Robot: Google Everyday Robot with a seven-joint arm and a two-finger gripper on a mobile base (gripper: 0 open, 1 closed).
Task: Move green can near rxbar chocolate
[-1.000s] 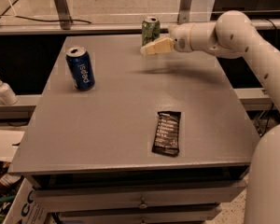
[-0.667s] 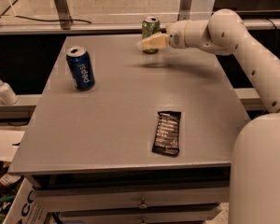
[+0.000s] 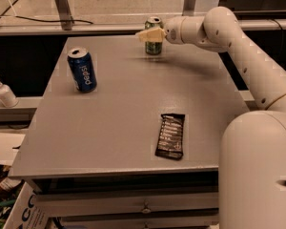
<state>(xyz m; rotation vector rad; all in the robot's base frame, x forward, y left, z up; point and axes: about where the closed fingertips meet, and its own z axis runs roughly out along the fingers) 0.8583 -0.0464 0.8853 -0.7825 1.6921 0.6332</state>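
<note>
We see the green can (image 3: 153, 47) upright at the far edge of the grey table (image 3: 128, 99), upper centre of the frame, silver top showing. Its base looks set down on the tabletop.

The gripper (image 3: 148, 34) is right at that can. It is pale yellowish, comes in from the right and crosses in front of the can's upper half. It overlaps the can, but it is still open, not yet closed on the can.

The white arm (image 3: 229, 37) runs from the gripper to the right, then slants down the right side of the frame. It ends at the robot's big white body (image 3: 257, 171), lower right.

The rxbar chocolate (image 3: 170, 136) lies flat on the table, lower centre-right of the frame, near the front edge. It has a dark wrapper with lines of white text, and its long side points roughly toward the top of the frame. It is well apart from the green can, with bare tabletop between them.

A blue Pepsi can (image 3: 82, 70) stands upright on the left part of the table, upper left of the frame, apart from both.

Off the table, a white pump bottle (image 3: 2, 92) sits on a ledge at the left edge. Drawer fronts with small knobs (image 3: 144, 206) are under the tabletop. A cardboard box (image 3: 26, 211) is at lower left.
</note>
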